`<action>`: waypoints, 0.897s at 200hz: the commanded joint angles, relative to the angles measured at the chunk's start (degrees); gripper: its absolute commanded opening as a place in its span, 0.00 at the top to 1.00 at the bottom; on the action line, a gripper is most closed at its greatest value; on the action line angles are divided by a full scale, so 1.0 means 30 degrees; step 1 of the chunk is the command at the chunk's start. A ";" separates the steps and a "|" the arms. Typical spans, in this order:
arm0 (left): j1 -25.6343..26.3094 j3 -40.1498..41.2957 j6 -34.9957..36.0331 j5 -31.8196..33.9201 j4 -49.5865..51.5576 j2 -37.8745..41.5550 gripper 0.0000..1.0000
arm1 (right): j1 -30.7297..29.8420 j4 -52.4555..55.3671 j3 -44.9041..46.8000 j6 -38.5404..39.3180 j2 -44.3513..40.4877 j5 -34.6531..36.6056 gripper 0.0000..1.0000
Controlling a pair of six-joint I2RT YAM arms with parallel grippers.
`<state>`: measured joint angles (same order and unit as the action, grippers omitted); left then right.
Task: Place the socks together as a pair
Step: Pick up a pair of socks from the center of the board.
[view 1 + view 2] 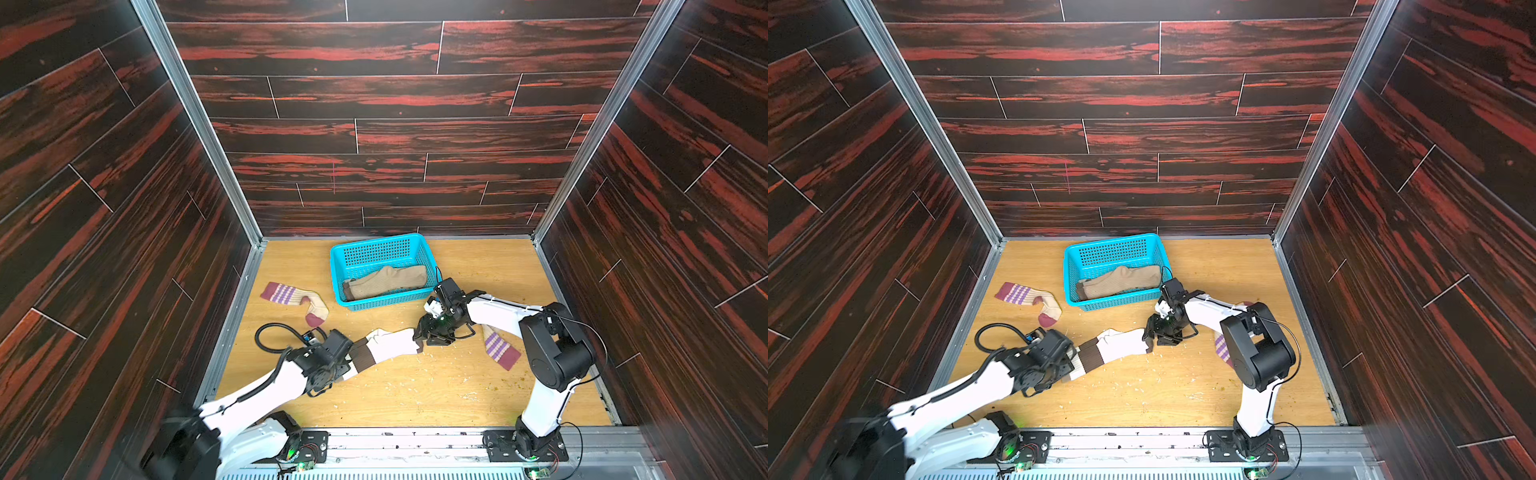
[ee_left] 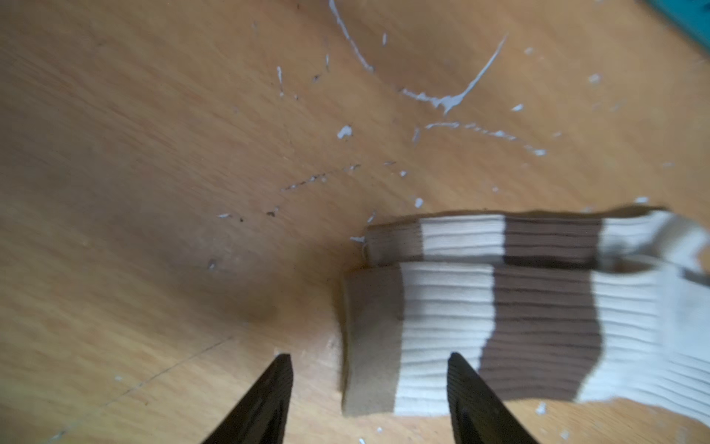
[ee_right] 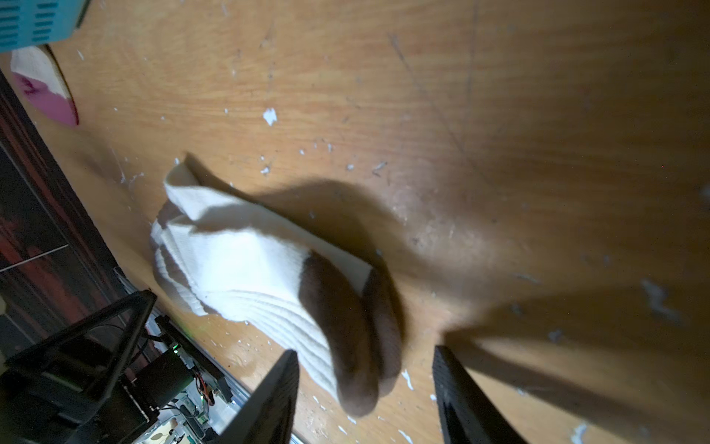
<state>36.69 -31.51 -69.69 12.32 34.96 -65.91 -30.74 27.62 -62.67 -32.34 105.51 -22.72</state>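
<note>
Left wrist view: left gripper (image 2: 369, 357) stood spread, pinching nothing. Its fingers (image 2: 269, 403) straddled the tan cuff edge of the white socks with brown bands (image 2: 538, 326). The two were laid one on the other, cuffs nearly flush, flat on the wooden table (image 2: 153, 192). Right wrist view: right gripper (image 3: 365, 351) likewise spread, the brown toes lying loose between its jaws. In both top views these socks stretched from one gripper to the other, toward the table's front. Behind them, blue basket (image 1: 376, 243) held tan ribbed socks (image 1: 386, 282). Cream sock with purple stripes (image 1: 295, 299) lay left of the basket; second striped sock (image 1: 500, 349) well apart, beside the right arm
</note>
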 commanded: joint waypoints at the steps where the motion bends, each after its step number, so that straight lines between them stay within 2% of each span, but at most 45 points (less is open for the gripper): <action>1: -0.0102 -0.1453 0.0024 0.0121 0.1739 -0.2057 0.36 | 0.0023 0.0084 -0.0031 -0.0133 0.0570 0.0049 0.43; 38: -0.0131 -0.2943 0.0492 0.0585 0.1723 -0.4666 0.37 | -0.0029 -0.0328 0.0362 -0.0298 0.0670 -0.0146 0.47; 84: -0.0143 -0.3790 0.0729 0.1109 0.1230 -0.5646 0.37 | -0.0036 -0.0675 0.0762 -0.0282 0.0712 -0.0391 0.51; 100: -0.0224 -0.3881 0.0807 0.0809 0.1011 -0.6309 0.40 | -0.0036 -0.0877 0.0841 -0.0354 0.0781 -0.0511 0.52; 131: -0.0218 -0.3733 0.1046 0.0213 0.0603 -0.7421 0.62 | -0.0065 -0.1059 0.0910 -0.0332 0.0970 -0.0732 0.61; 146: -0.0225 -0.3873 0.1412 0.0079 0.0582 -0.7677 0.79 | -0.0094 -0.1090 0.0990 -0.0373 0.0911 -0.0831 0.75; 154: -0.0220 -0.4022 0.1601 0.0066 0.0678 -0.7722 0.85 | -0.0093 -0.1119 0.1054 -0.0391 0.0832 -0.0878 0.83; 165: -0.0251 -0.4255 0.1928 0.0011 0.0764 -0.7653 0.89 | -0.0124 -0.1177 0.1199 -0.0451 0.0595 -0.0937 0.93; 179: -0.0218 -0.4715 0.2268 -0.0091 0.1013 -0.7298 0.91 | -0.0130 -0.1152 0.1397 -0.0526 0.0087 -0.0996 0.98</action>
<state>36.32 -44.31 -65.17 12.91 35.68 -87.53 -30.85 23.42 -59.70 -33.71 106.72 -25.36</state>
